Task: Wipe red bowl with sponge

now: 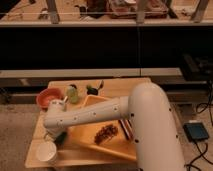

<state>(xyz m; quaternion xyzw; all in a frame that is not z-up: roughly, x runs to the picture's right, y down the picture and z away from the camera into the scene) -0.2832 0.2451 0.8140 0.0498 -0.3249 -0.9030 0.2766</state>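
The gripper, open or closed I cannot tell, hangs over the sponge by the table's near-left edge, close beside a white cup, the red bowl far-left.

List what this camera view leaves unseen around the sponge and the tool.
- tool: low at the left, beside the white cup; the arm covers most of it.
- sponge: only a dark teal edge shows beside the tool; contact cannot be told.
- red bowl: the arm's end overlaps its near rim.
- brown pile: too blurred to identify.
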